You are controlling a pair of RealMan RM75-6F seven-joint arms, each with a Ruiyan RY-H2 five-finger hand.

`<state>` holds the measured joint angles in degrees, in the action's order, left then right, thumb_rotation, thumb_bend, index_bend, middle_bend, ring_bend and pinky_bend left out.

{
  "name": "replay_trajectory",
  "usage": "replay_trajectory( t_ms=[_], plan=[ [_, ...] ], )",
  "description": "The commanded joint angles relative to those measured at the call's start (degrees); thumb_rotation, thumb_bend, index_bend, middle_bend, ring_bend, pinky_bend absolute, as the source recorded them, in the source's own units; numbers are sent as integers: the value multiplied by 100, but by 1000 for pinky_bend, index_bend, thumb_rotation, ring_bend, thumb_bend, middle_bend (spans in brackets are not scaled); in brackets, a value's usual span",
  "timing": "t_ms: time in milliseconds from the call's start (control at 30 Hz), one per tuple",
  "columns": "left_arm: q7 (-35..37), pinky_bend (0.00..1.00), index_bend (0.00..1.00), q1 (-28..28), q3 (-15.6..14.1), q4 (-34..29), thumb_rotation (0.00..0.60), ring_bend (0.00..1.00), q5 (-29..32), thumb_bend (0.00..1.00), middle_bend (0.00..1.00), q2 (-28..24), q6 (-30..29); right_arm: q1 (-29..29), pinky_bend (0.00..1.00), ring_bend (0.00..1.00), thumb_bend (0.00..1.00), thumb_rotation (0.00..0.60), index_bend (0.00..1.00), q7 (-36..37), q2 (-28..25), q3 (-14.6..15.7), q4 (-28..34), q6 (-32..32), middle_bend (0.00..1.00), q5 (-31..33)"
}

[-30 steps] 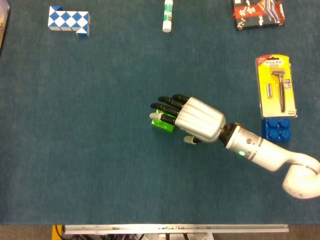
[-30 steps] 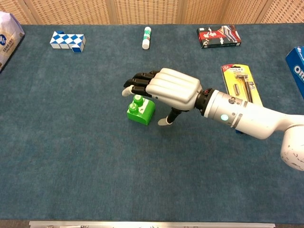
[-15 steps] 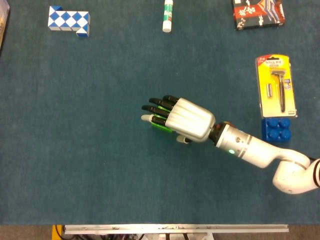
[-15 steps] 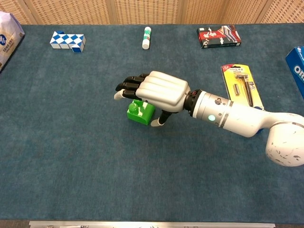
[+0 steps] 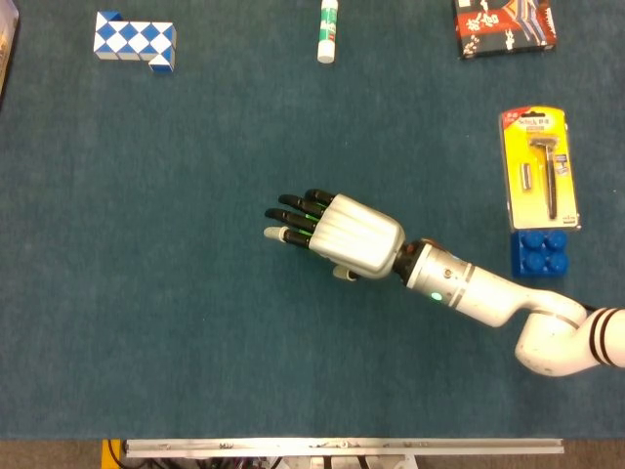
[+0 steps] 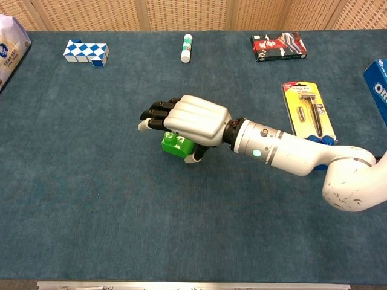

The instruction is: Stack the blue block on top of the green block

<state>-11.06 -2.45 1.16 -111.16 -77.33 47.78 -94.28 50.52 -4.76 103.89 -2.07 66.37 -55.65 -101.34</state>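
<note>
Looking at the table (image 6: 72, 199) first, since it's the biggest thing here: dark blue cloth, one arm working over it. That's the right hand (image 6: 192, 121), one hand in view, and it's draped palm-down right over the green block (image 6: 175, 145) near the middle. Fingers reach out flat past the block's far-left side and the thumb hangs at its near-right edge, so it covers the block, but I can't tell whether it actually has a grip. The left hand isn't visible in either view.

Counting the rest, largest to smallest: one razor pack (image 5: 542, 166) on the right, one red box (image 5: 505, 26) far right, one blue-and-white twisty puzzle (image 5: 135, 40) far left, one blue block (image 5: 540, 253) touching the near end of the razor pack, one green block, one glue stick (image 5: 328, 30) at the far edge.

Both blocks look like chunky studded plastic bricks, so I'd guess light, rigid, a bit slick, not fragile. Best hold on the blue one is probably across two opposite flat sides, keeping studs up and the bottom free to seat on the green studs.
</note>
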Motion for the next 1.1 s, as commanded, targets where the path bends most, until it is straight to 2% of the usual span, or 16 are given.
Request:
replay_trajectory(
  t_ms=[33,667,1100],
  plan=[
    [7,53,216,-16,21,-7,600,0,29,197,18,-13,-5,30,259,115,0,600,191,-75,62,12,-92,-10,140,19],
    [87,54,217,-104,77,-33,600,0,15,197,18,-60,1,83,259,115,0,600,191,-219,307,88,-673,-108,140,156],
    [69,63,217,-138,110,-59,600,0,9,198,18,-74,8,119,260,115,0,600,190,-29,225,203,-457,-277,140,87]
  ],
)
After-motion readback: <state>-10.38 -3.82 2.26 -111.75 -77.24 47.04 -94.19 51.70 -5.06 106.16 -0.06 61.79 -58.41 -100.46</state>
